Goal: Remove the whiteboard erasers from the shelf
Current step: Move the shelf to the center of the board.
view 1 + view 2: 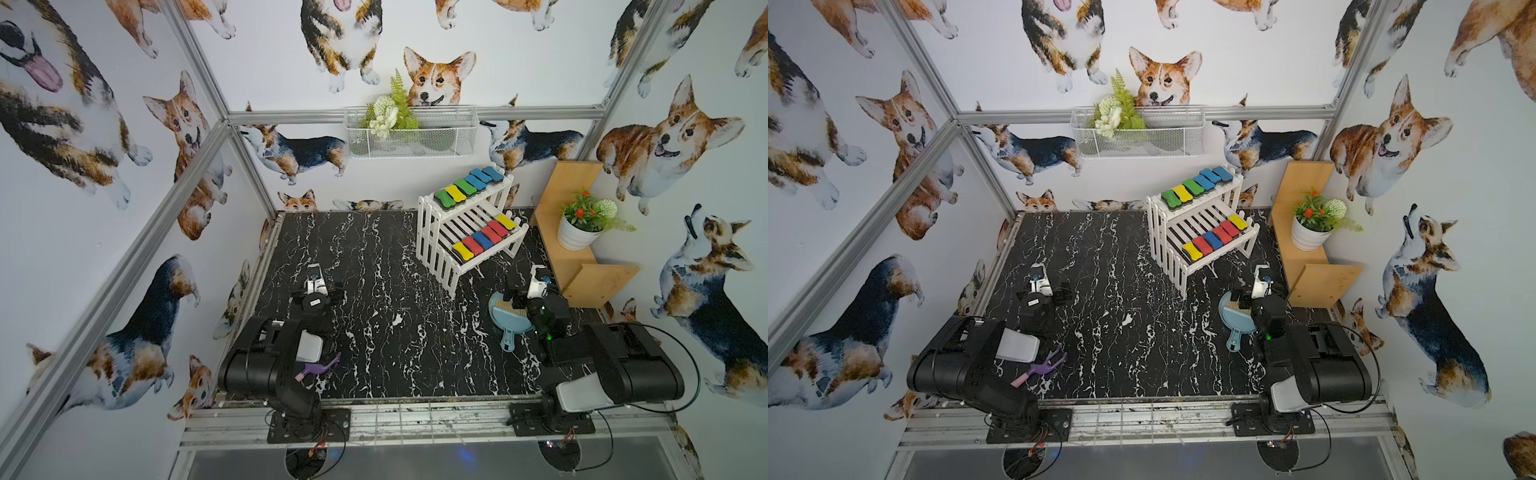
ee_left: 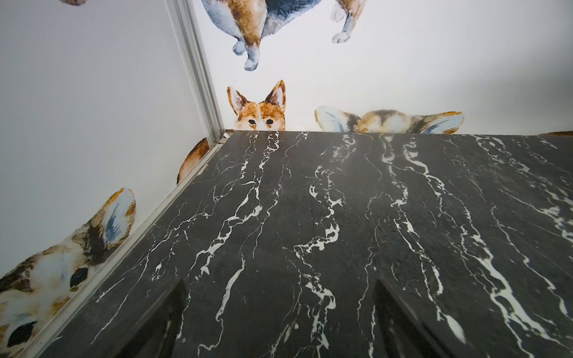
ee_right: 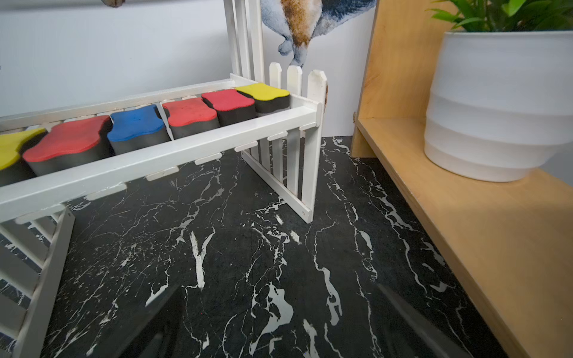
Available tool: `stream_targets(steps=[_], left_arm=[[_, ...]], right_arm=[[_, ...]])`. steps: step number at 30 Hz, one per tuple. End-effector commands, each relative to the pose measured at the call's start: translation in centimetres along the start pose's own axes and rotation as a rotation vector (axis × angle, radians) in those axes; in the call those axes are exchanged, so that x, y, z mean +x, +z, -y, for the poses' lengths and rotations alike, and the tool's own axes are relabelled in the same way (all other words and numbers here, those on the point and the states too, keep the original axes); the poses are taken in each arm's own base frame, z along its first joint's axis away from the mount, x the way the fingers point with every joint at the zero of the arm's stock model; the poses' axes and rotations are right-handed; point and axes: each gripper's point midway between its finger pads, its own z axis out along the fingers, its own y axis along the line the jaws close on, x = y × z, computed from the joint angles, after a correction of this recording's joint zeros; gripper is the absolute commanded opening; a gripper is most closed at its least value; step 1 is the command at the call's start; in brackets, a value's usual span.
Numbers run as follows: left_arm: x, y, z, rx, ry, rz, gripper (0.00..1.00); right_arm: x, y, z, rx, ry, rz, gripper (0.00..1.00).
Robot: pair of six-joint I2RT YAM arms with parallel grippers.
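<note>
Both pairs of fingers are spread wide and hold nothing. On my left gripper (image 2: 280, 322) the dark fingers (image 2: 161, 322) frame only the bare marble table (image 2: 341, 217), well to the left of the work. On my right gripper (image 3: 279, 325) the fingers (image 3: 412, 322) are just as open, touch nothing that I can make out, and look across open tabletop toward the lower tier. I judge the task not yet begun. The shelf (image 1: 430, 232) stands on the far right part of the table, just left of the tan wooden stand (image 1: 573, 270), and both of its tiers are full. The whiteboard erasers (image 1: 482, 240) all sit on it. Six are in a row on the upper tier: green, yellow, green and three blue. Six more are on the lower tier, yellow, red, blue, red, red, yellow, packed side by side and touching. I see none lying off the rack in any view, so all twelve are left to lift out. In a top view the right gripper hangs near the shelf's near right corner, over or just beside the light-blue dustpan (image 1: 507, 320), apart from the rack. I reckon it is the better-placed arm to start, probably on the lower row.
</note>
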Motion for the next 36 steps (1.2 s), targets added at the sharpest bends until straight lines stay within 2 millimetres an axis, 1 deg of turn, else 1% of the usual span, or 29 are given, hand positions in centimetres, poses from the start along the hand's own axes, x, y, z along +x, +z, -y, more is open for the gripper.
stream_targets(steps=[1,19,36], left_arm=[[-0.4,-0.04,-0.03,0.001,-0.006,0.016,0.99],[-0.41,-0.03,-0.03,0.001,-0.005,0.016,1.0],[-0.43,-0.03,-0.03,0.001,-0.006,0.016,1.0]], right_arm=[[-0.5,-0.1,-0.07,-0.005,-0.01,0.021,1.0],[-0.5,-0.08,-0.04,-0.005,-0.009,0.019,1.0],[-0.53,-0.08,0.3,-0.033,0.032,0.019,1.0]])
